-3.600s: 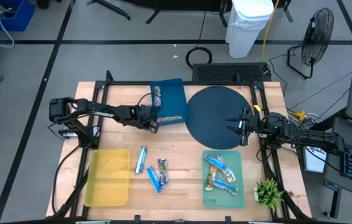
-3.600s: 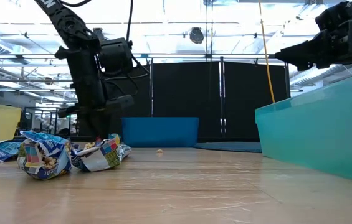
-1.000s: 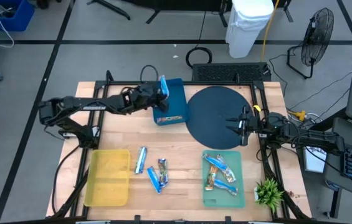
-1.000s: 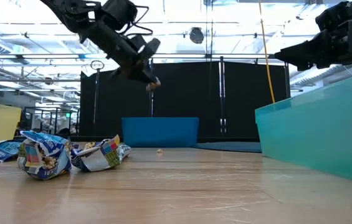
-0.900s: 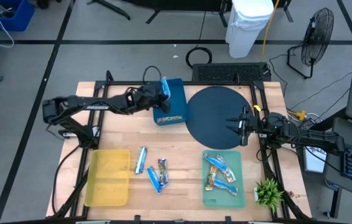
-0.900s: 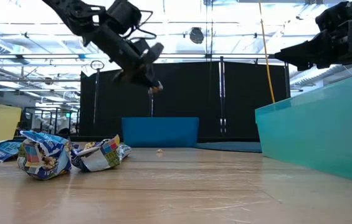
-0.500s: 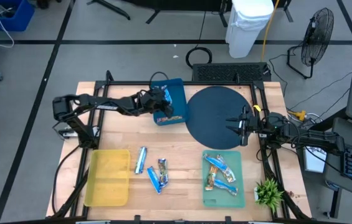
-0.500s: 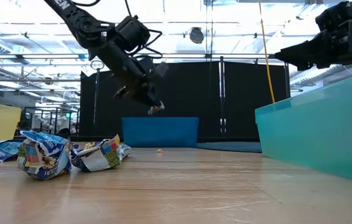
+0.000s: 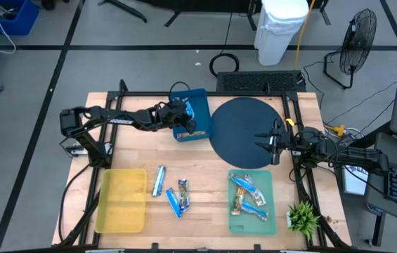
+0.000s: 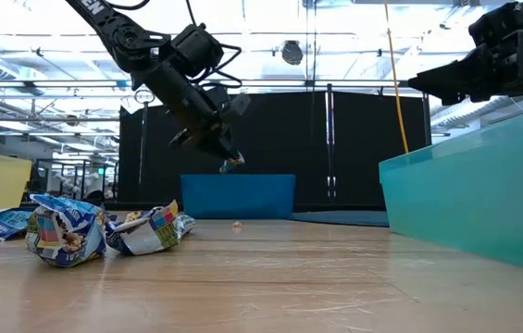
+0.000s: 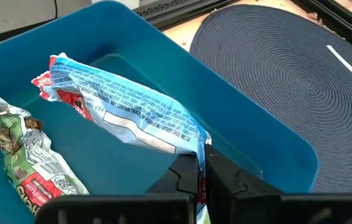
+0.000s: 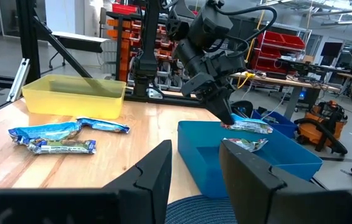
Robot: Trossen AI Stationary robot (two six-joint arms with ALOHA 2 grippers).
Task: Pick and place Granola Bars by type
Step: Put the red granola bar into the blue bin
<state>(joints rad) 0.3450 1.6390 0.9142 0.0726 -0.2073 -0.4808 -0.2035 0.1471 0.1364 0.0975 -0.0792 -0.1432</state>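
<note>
High view first: the wooden tabletop is framed by black rails, and bare wood lies open between the blue tray at the far edge and the trays along the near edge. A round dark mat sits just beside the blue tray, its edge close to the tray's wall. The yellow tray lies at the near left, the teal tray at the near right.

Counted: three trays, one mat. Three loose Granola Bars lie on the wood between the yellow and teal trays. Several more bars lie in the teal tray — they overlap, so I cannot count them exactly. In the left wrist view two bars show in the blue tray: one lying at the bottom, and a blue-and-white bar pinched by one end in the left claw, whose fingers are closed on the wrapper.

The right claw rests over the mat's right edge, fingers parted, holding nothing.

Against a second ago, the left claw has come down from high above the blue tray to just over it — the bar now reaches inside the walls. The right arm and loose bars are unchanged.
</note>
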